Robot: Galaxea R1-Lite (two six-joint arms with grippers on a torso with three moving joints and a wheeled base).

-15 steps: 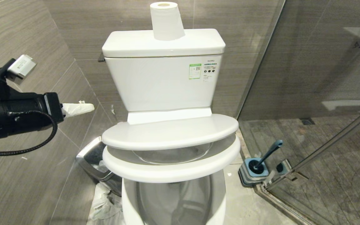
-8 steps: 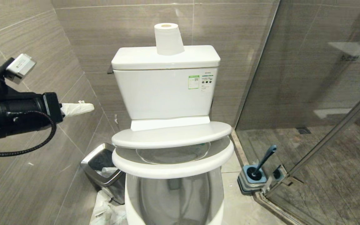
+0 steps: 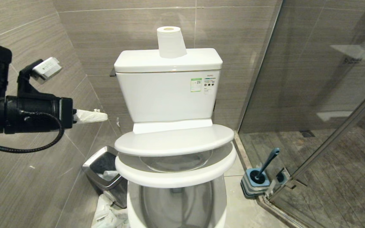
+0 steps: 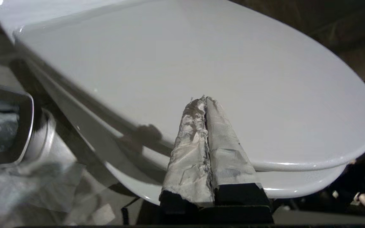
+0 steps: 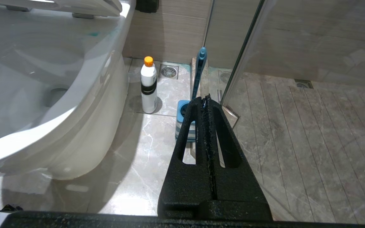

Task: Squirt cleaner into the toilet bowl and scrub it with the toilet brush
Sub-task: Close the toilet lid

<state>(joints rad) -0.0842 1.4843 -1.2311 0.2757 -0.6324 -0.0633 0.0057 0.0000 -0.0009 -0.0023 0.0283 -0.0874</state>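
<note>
The toilet bowl (image 3: 131, 212) stands in the middle, its white seat (image 3: 176, 172) and lid (image 3: 174, 139) both partly lifted over it. My left gripper (image 3: 105, 117), its fingers wrapped in white tape, is shut and empty, slanting downward, just left of the lid and apart from it. From the left wrist, the gripper (image 4: 205, 98) points across the lid (image 4: 201, 63). The toilet brush (image 3: 269, 161) stands in its blue holder (image 3: 254, 183) on the floor at the right. The cleaner (image 5: 148, 84) stands between the bowl (image 5: 74, 104) and the brush (image 5: 200, 71). My right gripper (image 5: 205, 98) is shut and nearly level, well above the floor.
A steel-rimmed bin (image 3: 105, 169) stands left of the toilet, with crumpled plastic (image 3: 108, 213) in front of it. A paper roll (image 3: 170, 42) sits on the cistern. A glass shower screen (image 3: 296, 95) with a metal floor rail closes the right side. Tiled walls run left and behind.
The whole head picture has shifted, with the toilet now lower and smaller in frame. My left arm has reached further right, towards the lid. The fingers stay shut.
</note>
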